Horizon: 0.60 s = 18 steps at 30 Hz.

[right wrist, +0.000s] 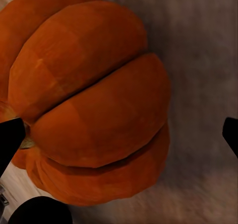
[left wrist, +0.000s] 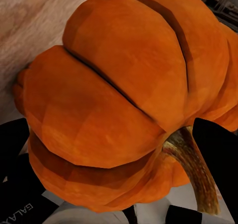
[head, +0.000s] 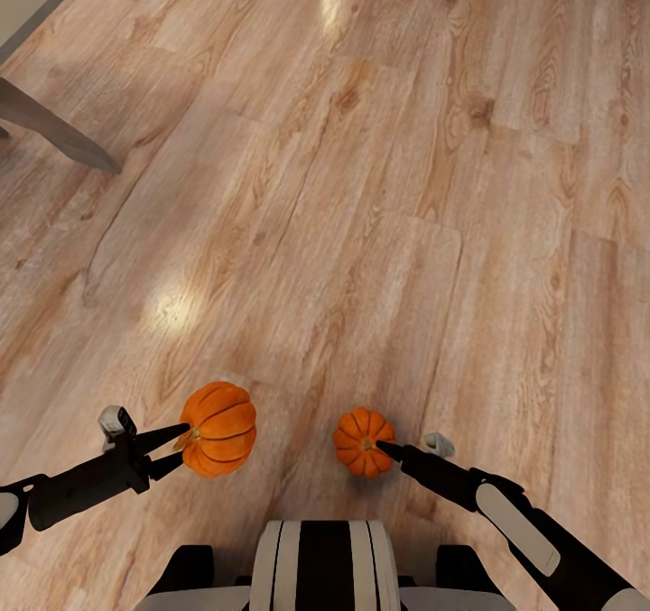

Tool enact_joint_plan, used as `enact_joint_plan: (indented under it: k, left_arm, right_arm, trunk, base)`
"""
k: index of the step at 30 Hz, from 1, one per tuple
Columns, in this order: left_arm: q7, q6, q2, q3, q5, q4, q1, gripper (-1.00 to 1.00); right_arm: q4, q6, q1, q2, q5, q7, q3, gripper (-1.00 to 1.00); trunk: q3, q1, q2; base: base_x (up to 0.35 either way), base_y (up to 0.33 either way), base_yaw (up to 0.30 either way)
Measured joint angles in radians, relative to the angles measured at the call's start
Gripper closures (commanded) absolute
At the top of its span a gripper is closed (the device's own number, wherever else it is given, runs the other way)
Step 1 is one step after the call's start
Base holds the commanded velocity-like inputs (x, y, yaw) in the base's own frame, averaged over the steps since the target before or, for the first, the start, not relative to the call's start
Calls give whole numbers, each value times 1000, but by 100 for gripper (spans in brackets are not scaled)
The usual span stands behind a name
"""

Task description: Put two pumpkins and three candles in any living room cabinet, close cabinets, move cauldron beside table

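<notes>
Two orange ribbed pumpkins hang above the wood floor in front of my trunk. My left gripper (head: 178, 447) is shut on the larger pumpkin (head: 218, 428) at its stem end. Up close, this pumpkin (left wrist: 124, 100) shows its brown stem (left wrist: 196, 172) lying against one dark finger (left wrist: 218, 149). My right gripper (head: 386, 449) is shut on the smaller pumpkin (head: 363, 441), its tip at the stem. The right wrist view has that pumpkin (right wrist: 89, 105) pressed against one fingertip (right wrist: 10, 137), and the other fingertip (right wrist: 231, 134) stands off to the side. The cabinet, candles and cauldron are out of view.
Light wood plank floor (head: 379, 187) stretches ahead. A pale piece of furniture with a slanted grey leg (head: 59, 133) stands at the far left. My striped trunk (head: 320, 561) is at the lower edge of the head view.
</notes>
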Motion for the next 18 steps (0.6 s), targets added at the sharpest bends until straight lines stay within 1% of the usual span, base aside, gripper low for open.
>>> enact_joint_plan:
  k: [5,6,9,11,18]
  left_arm:
    - [0,-1,0,0,-1,0,0,100]
    - [0,-1,0,1,3,0,0,100]
    - [0,0,2,0,30,1,0,100]
    - [1,0,3,0,40,1,0,100]
    - [2,-2,4,0,42,1,1,100]
  right_arm:
    - [0,0,0,0,0,0,0,-100]
    - [0,0,0,0,0,0,0,-100]
    - [0,0,0,0,1,0,0,-100]
    - [1,0,0,0,0,0,0,-100]
    - [5,0,0,0,-1,6,1,-100]
  trunk:
    - [0,0,0]
    - [0,0,0]
    - [0,0,0]
    - [0,0,0]
    - [0,0,0]
  base:
    - [0,0,0]
    - [0,0,0]
    - [31,58,0]
    - [26,40,0]
    - [39,39,0]
